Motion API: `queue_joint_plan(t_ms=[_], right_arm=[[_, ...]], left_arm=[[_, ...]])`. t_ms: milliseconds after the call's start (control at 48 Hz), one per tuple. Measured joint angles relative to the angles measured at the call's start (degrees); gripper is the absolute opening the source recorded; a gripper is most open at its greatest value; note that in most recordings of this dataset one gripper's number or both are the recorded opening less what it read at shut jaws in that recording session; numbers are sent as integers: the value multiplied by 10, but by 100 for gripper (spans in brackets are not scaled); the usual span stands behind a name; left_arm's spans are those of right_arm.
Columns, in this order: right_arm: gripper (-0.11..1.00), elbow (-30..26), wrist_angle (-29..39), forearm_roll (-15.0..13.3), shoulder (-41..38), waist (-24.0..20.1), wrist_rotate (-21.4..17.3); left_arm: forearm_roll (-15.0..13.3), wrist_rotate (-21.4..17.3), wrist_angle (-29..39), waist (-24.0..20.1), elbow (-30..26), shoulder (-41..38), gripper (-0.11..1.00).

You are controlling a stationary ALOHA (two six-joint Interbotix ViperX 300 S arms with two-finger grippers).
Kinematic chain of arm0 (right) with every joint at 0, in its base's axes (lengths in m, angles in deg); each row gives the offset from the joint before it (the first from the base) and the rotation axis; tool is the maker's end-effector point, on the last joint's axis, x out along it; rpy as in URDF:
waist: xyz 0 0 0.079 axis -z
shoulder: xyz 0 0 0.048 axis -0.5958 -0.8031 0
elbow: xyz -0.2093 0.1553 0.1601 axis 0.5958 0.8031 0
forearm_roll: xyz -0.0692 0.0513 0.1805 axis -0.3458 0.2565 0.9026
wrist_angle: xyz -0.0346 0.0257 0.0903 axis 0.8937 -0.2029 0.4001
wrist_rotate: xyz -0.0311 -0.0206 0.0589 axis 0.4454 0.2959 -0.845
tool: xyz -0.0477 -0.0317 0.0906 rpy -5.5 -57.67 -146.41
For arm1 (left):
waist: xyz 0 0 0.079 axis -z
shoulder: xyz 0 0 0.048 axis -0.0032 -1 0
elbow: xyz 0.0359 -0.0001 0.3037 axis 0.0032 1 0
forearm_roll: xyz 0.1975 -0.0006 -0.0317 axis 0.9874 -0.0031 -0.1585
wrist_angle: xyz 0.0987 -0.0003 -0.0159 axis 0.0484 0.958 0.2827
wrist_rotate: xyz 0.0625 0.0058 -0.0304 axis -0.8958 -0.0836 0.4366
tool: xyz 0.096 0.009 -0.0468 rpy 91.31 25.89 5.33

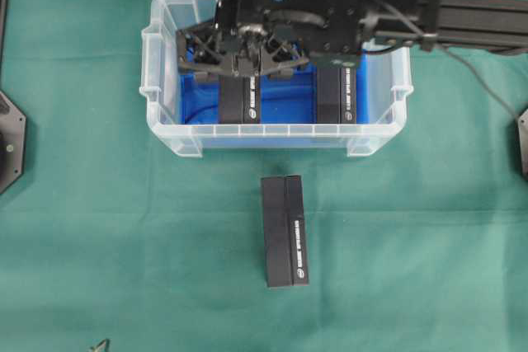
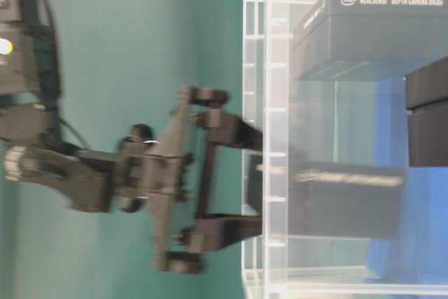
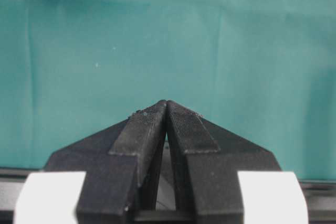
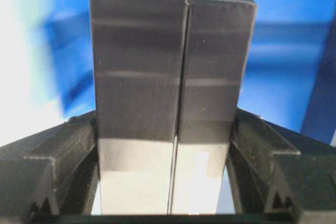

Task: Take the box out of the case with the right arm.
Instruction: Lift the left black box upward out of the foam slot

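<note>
Green cloth (image 1: pixel 99 204), case (image 1: pixel 165 133), second box (image 1: pixel 337 96), right pincer (image 1: pixel 247 59) grasping box (image 1: pixel 240 103), left pincer (image 3: pixel 167 109) clenched.

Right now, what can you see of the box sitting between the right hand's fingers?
The box between the right hand's fingers is a long, black, glossy cardboard carton with white lettering along one side and a seam down its end face. It is held in the left part of the clear case, above the blue lining, apart from a second black box to its right. The right hand brackets its far end, one finger at each side.
</note>
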Motion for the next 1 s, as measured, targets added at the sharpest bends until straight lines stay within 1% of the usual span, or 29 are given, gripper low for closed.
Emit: queue_joint_plan(t_ms=[125, 354, 563, 771, 1000], right_arm=[[69, -34, 31, -12, 11, -4, 1], [69, -116, 94, -40, 11, -5, 3], [68, -174, 133, -49, 11, -7, 8], [68, -206, 139, -55, 11, -12, 8], [68, -211, 141, -62, 12, -18, 8]], left_arm=[[1, 1, -1, 0, 1, 4, 2], [1, 0, 0, 0, 4, 18, 2], [1, 0, 0, 0, 7, 35, 2], [1, 0, 2, 0, 12, 62, 2], [1, 0, 32, 0, 22, 90, 2]])
